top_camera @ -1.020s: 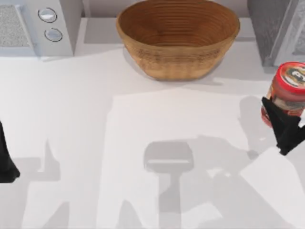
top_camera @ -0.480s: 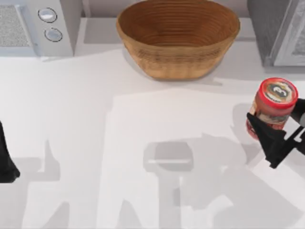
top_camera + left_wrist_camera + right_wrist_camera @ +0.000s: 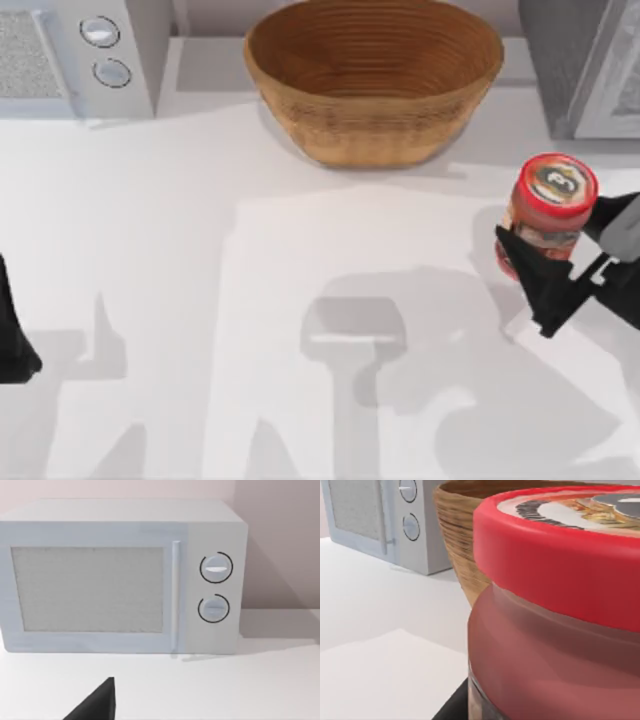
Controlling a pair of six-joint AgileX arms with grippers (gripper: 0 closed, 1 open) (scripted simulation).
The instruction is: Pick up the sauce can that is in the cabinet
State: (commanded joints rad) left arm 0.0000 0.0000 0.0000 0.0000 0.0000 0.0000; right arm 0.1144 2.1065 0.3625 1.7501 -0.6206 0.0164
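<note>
Woven basket (image 3: 374,78) back centre, microwave (image 3: 75,55) back left; path clear. R gripper (image 3: 548,268) pinching sauce can (image 3: 547,215) outside cabinet (image 3: 580,62), now further left. L gripper (image 3: 15,345) parked at left edge, fingers: can't tell.

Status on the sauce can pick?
Done: the sauce can is out of the cabinet, gripped upright by the right gripper above the table. In hand: carrying it. Left: nothing obvious. Left gripper sits parked at the table's left edge.
</note>
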